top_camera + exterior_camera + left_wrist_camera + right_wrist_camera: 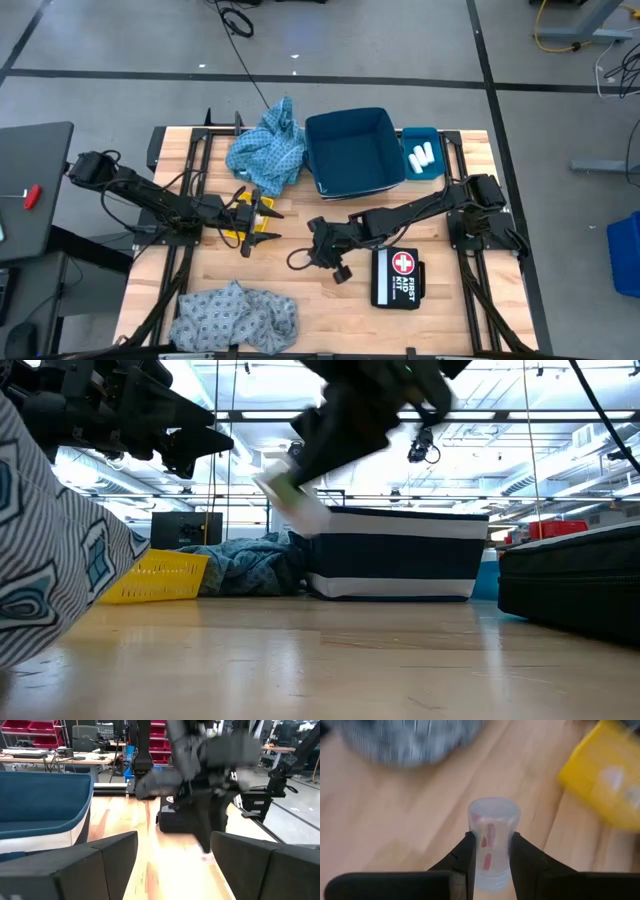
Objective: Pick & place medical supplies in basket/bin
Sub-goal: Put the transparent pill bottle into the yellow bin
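We see a small clear plastic packet [488, 847] with red marks inside, pinched between the fingers of the right end effector [489, 865], which hangs above the bare wood of the desk [300, 285] near its middle (in the low view the packet shows as a pale blur under the dark arm). Just beyond it lie a small yellow bin [607, 780] and, toward the desk's front edge, one light-blue patterned cloth [235, 318]. The other patterned cloth [268, 148] is bunched at the back, touching the large dark-blue basket [352, 185]. Beside that basket, a small teal tray [432, 135] holds white rolls [420, 155]. A black first aid kit [397, 277] lies near the right arm. The left end effector [262, 222] sits over the yellow bin, fingers spread apart and holding nothing.
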Robot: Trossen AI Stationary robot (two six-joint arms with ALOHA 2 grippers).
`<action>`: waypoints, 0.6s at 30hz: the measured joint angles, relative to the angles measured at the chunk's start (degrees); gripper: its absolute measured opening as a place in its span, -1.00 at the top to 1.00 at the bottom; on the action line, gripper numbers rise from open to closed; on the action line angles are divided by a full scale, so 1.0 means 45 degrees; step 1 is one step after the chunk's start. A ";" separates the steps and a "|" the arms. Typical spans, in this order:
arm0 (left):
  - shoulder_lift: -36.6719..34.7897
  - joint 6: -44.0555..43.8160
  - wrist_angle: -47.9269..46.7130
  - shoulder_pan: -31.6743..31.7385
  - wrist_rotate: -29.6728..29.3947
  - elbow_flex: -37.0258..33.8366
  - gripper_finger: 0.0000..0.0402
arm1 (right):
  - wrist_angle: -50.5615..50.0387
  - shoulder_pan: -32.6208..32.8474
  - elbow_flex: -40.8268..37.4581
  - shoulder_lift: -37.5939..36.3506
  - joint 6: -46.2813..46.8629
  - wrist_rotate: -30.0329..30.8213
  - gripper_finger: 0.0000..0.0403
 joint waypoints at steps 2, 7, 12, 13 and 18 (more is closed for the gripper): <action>0.0000 0.0051 -0.0066 -0.0066 0.0022 0.0000 -0.28 | 0.0878 -0.0061 0.0000 0.0000 0.0141 -0.0058 0.56; 0.0000 0.0591 -0.0265 -0.0435 0.0030 0.0000 -0.28 | 0.2742 -0.0066 0.0000 0.0000 0.0400 0.0463 0.56; 0.0000 0.0977 -0.0237 -0.0859 0.0027 0.0000 -0.28 | 0.3615 -0.0072 0.0000 0.0000 0.0406 0.2213 0.56; 0.0000 0.1003 -0.0238 -0.0909 -0.0007 -0.0002 -0.28 | 0.3792 -0.0090 0.0000 0.0000 0.0372 0.2488 0.56; 0.0000 0.1013 -0.0190 -0.0931 0.0140 0.0000 -0.28 | 0.4896 -0.0202 -0.0005 0.0000 0.0327 0.3032 0.56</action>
